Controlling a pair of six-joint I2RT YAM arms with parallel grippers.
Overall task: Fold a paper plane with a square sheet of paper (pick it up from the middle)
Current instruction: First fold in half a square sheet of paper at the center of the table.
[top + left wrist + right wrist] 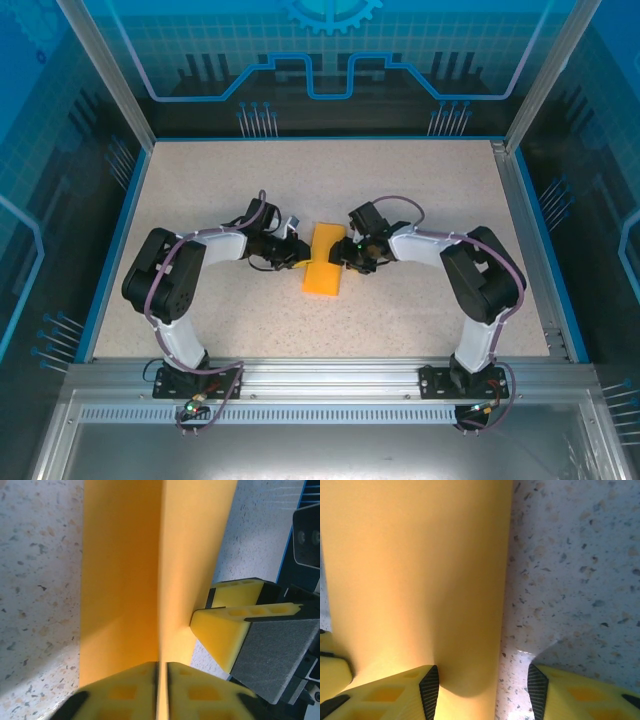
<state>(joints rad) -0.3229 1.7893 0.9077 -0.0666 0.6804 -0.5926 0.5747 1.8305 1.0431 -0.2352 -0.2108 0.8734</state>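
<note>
Find the square sheet of paper [322,265] folded long at the middle of the table [200,190], long axis running away from the near edge. Note the left gripper [161,667] pinched almost together on its raised centre fold, and the right gripper [482,680] spread apart astride its right edge. Judged equally near.

Bare table [250,190] lay open toward the far edge and along both outer sides. At the centre, the left gripper [303,256] and right gripper [346,258] flanked the sheet of paper [322,280], and the paper filled the gap between them. The left arm [165,280] and right arm [485,275] obstructed the near corners. Enclosure walls [330,60] bounded the back and sides.
</note>
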